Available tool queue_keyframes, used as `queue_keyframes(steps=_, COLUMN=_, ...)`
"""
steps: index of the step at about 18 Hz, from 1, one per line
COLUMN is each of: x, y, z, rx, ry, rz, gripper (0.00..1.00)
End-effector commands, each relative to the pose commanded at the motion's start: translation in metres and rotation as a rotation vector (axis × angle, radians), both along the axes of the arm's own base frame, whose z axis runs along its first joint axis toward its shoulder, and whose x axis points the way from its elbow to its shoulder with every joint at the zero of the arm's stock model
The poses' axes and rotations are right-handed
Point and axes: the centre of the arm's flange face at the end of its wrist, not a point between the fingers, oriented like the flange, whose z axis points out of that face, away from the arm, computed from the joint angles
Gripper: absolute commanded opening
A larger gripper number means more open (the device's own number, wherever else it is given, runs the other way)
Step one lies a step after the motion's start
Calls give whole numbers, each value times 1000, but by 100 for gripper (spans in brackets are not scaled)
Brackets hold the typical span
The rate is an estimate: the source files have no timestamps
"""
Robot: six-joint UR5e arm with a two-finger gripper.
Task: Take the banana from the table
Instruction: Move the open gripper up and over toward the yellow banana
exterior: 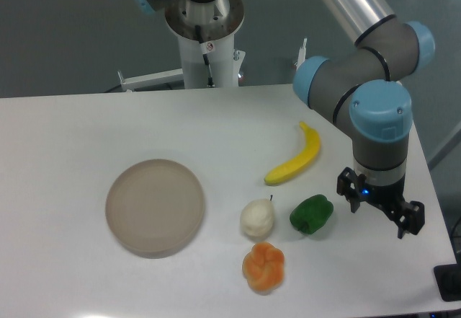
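The yellow banana [295,161] lies flat on the white table [94,123], right of centre, its curve running from lower left to upper right. My gripper [379,206] hangs to the right of it and nearer the front, about a hand's width from the banana's upper end. Its black fingers [410,221] are spread and open, with nothing between them. The arm's grey and blue wrist stands directly above the gripper.
A green pepper [311,213] sits just left of the gripper. A whitish pear [257,218] and an orange segmented fruit [263,266] lie in front of the banana. A round beige plate [155,205] is at left. The robot base [205,37] stands at the back edge.
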Motion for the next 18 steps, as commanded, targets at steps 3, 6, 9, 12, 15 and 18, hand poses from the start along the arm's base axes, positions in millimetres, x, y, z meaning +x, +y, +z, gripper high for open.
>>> queue_keyframes(steps=3, x=5, y=-20, z=5, rx=33, ry=-70, rz=9, gripper=100)
queue_keyframes(steps=6, x=17, y=-30, z=-1, rx=12, ry=-94, rz=12, gripper=100)
queue_keyframes(steps=9, x=23, y=-44, z=-8, rx=-3, ry=-113, rz=24, gripper=100)
queue_keyframes(steps=12, x=30, y=-48, z=-15, rx=-22, ry=-124, rz=24, gripper=100)
queue_keyframes(steps=15, x=32, y=-59, z=-22, rx=-34, ry=-135, rz=34, gripper=100)
queue_keyframes(steps=18, x=30, y=-87, z=-26, rx=-38, ry=-142, rz=56, gripper=100)
